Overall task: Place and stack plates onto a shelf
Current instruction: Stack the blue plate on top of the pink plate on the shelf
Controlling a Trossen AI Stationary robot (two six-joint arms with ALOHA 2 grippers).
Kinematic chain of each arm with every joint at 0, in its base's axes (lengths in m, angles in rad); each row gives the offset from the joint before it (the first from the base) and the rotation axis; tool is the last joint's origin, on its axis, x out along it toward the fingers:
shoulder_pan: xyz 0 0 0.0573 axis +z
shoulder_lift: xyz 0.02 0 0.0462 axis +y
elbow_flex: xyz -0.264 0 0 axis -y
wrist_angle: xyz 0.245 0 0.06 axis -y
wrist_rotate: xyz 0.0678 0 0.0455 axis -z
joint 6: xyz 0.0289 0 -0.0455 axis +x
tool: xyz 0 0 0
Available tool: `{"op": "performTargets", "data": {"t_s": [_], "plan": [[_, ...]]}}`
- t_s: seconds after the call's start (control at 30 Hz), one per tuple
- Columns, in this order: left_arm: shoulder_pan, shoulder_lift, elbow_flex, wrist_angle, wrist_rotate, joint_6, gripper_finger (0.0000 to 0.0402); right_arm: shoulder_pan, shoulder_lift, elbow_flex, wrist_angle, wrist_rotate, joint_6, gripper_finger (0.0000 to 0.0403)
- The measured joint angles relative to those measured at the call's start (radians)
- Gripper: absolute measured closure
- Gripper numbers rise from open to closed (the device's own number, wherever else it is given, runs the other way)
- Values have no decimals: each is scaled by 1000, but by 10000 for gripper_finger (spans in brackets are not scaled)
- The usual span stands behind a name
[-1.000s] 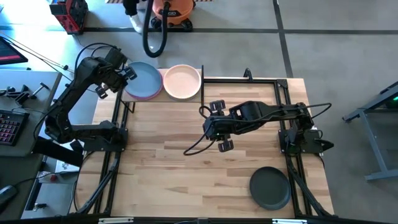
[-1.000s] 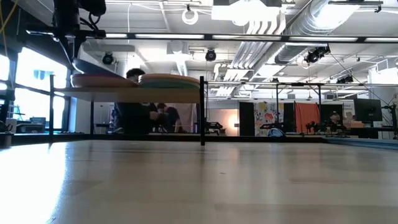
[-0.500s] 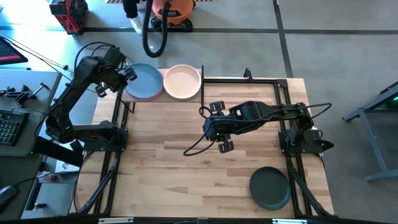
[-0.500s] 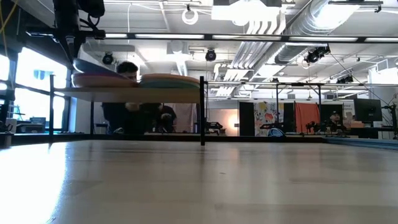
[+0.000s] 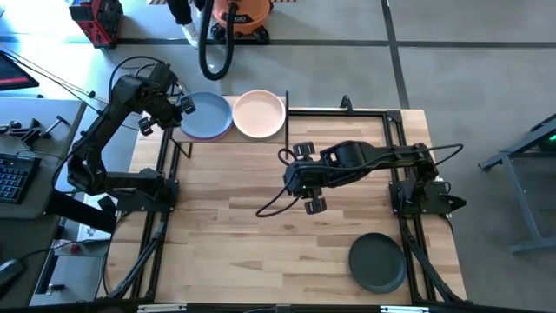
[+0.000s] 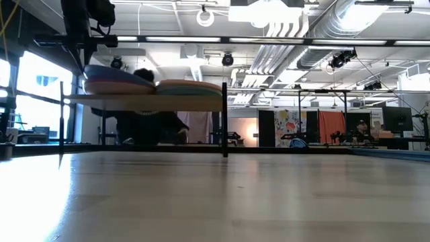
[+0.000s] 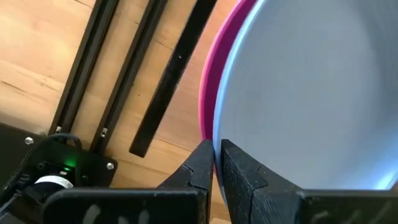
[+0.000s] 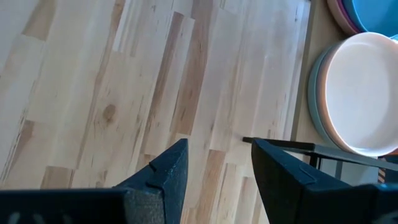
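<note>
The plank table [image 5: 261, 209] carries the shelf [image 6: 144, 99] at its far left edge, with two plate stacks side by side on it. The right gripper [image 5: 308, 184] hangs over the table's middle, fingers spread and empty. A dark charcoal plate [image 5: 377, 263] lies near the front right. The left gripper [image 5: 174, 111] pinches the rim of the slate blue plate [image 7: 311, 93] atop the left stack, a magenta plate [image 7: 211, 81] just beneath; a peach plate [image 5: 259, 114] tops the right stack.

I see the shelf [image 6: 144, 98] raised on black posts at the far left with two plate stacks [image 6: 156, 86] on it, a dark arm [image 6: 84, 27] coming down to the left stack, and a person [image 6: 144, 121] behind, bare tabletop [image 6: 215, 195] in front.
</note>
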Motion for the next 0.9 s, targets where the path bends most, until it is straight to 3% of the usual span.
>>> {"op": "performTargets", "data": {"t_s": [0.53, 0.9], "plan": [[0, -2, 0, -2, -10, 95, 385, 0, 0, 0, 0, 0, -2, 249], [0, -2, 0, -3, -3, 83, 317, 0, 0, 0, 0, 0, -2, 249]]}}
